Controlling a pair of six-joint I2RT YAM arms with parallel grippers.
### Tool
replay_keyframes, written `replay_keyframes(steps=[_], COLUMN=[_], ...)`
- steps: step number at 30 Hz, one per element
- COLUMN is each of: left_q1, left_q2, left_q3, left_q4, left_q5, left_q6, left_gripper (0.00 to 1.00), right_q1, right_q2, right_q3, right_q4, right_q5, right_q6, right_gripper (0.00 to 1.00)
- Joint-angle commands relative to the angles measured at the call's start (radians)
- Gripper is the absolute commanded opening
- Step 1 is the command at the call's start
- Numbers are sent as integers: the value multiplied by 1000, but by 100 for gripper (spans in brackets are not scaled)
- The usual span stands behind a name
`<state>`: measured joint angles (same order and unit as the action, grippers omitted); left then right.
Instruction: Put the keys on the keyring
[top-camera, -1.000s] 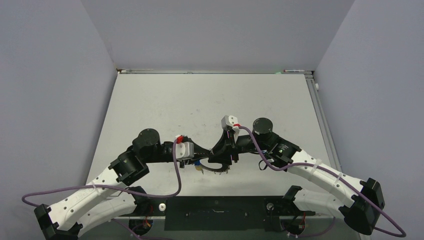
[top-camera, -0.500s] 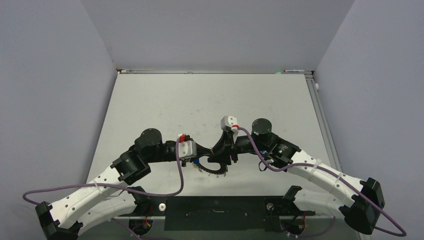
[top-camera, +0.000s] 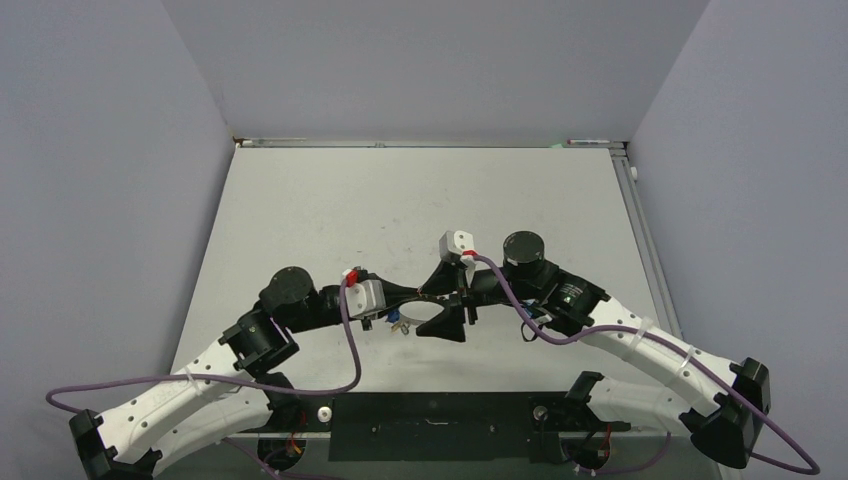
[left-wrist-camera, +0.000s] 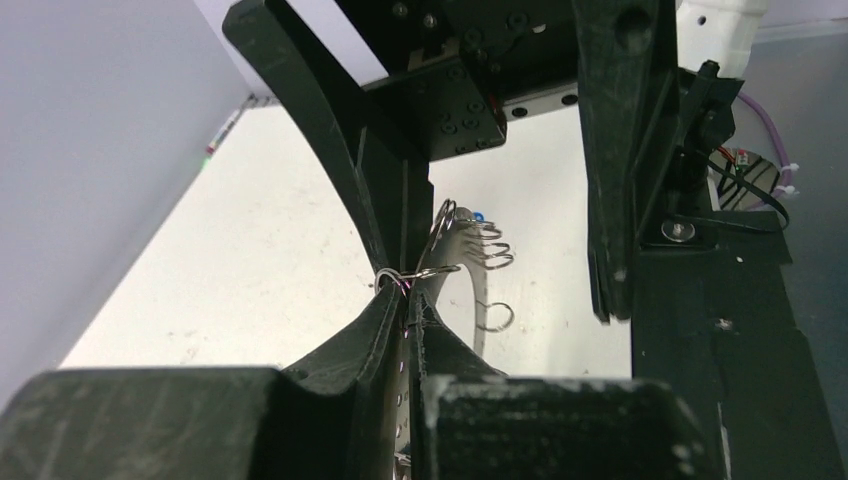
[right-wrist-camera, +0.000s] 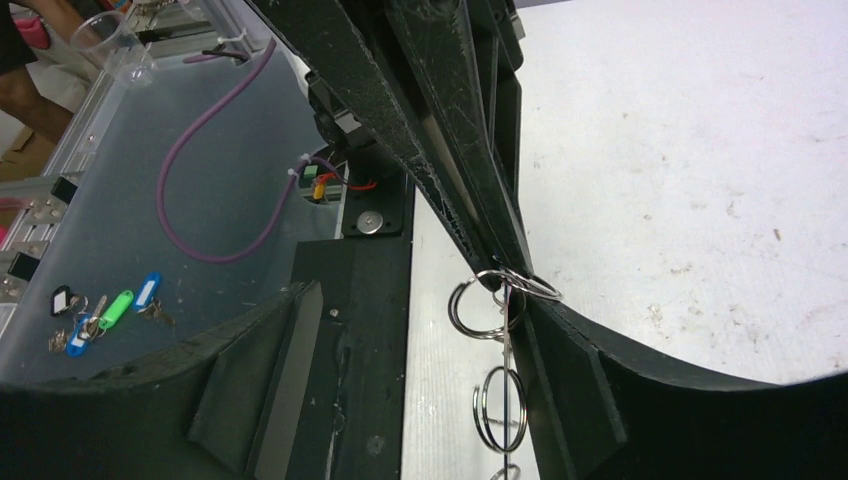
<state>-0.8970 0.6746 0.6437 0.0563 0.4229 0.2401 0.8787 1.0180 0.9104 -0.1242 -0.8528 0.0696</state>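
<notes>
The left gripper (left-wrist-camera: 408, 300) has its 2 black fingers pressed together, pinching the large thin grey metal keyring (left-wrist-camera: 447, 232) right at the fingertips, where a small silver split ring (left-wrist-camera: 392, 279) sits on the wire; whether the pads bite the wire or that ring, I cannot tell. From the pinch the keyring's loop runs away from the left gripper's tips, carrying more small split rings (left-wrist-camera: 492, 250) strung along it. The right gripper (right-wrist-camera: 420, 310) stands spread, 1 finger on each side of the left gripper's closed tips (right-wrist-camera: 500, 265), and neither of its fingers (right-wrist-camera: 620, 390) visibly touches the keyring (right-wrist-camera: 508, 350), which hangs down between them with 2 rings (right-wrist-camera: 475, 305) just beside the pinch. From above, both grippers meet tip to tip over the white table (top-camera: 330, 210), the left gripper (top-camera: 392, 315) just left of the right gripper (top-camera: 445, 325). The tiny silver keys with blue and yellow plastic tags (top-camera: 400, 324) hang from the keyring's loop beside the left gripper's fingers; in the left wrist view only a speck of blue tag (left-wrist-camera: 478, 215) shows beyond the loop.
</notes>
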Motion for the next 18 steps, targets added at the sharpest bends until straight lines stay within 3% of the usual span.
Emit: replay_keyframes(steps=[1, 6, 11, 18], left_q1=[-3, -1, -1, -1], left_q2=[-60, -124, -134, -138], left_q3=[-46, -108, -109, -118], left_q4=[200, 322, 357, 454], left_q5=[25, 53, 79, 108], left_q6=[1, -1, -12, -99], left_gripper=[0, 0, 0, 0], right_q1=[9, 9, 9, 10], right_q2=[-71, -98, -93, -44], right_q3=[121, 164, 195, 247], right_q4=[-53, -78, -77, -146], right_q5=[43, 72, 67, 70], right_q6=[-99, -128, -134, -206], right_gripper=[70, 60, 44, 33])
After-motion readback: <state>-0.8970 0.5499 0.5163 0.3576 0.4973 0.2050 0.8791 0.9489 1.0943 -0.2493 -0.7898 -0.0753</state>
